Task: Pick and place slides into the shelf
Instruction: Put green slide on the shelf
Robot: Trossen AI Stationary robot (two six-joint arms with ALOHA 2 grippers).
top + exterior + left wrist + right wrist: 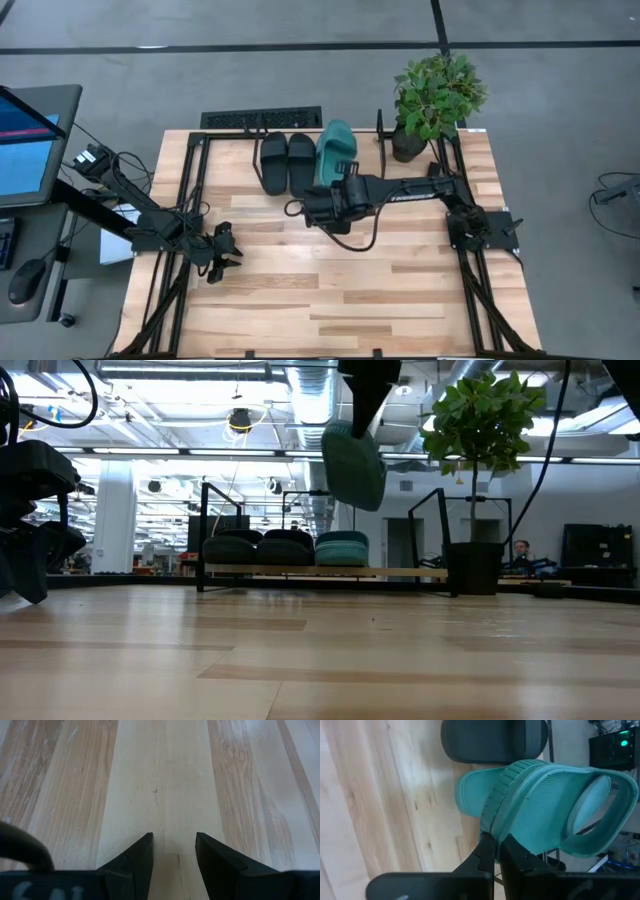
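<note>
Wooden plank table [400, 290] under both arms, pale boards running across. At its far edge, low black shelf [262, 119] of thin bars, upright end frames visible in the low view. Just past the shelf's right end, potted plant [434, 98] in a dark pot at the table's far right corner. Off the table's left side, monitor [28, 140] with a blue screen.

On the shelf, side by side and touching: two black slides [287, 160], then one teal slide [341, 547] at their right, partly hidden from above by the sandal held over it.

Held teal slide [555, 810] off the table, raised above the shelf row in the low view, tilted with its sole facing the camera, directly over the resting teal slide. From the right wrist, ribbed edge turned toward the fingers and wide strap away from them, a black slide just beyond.

Right gripper [495, 851] reaching from the right side toward the shelf's middle, fingers pressed together on the rim of the held teal slide, pinching it at the edge.

Left gripper [174, 851] low over bare boards at the table's left, well apart from the shelf, fingers spread with nothing between them.
</note>
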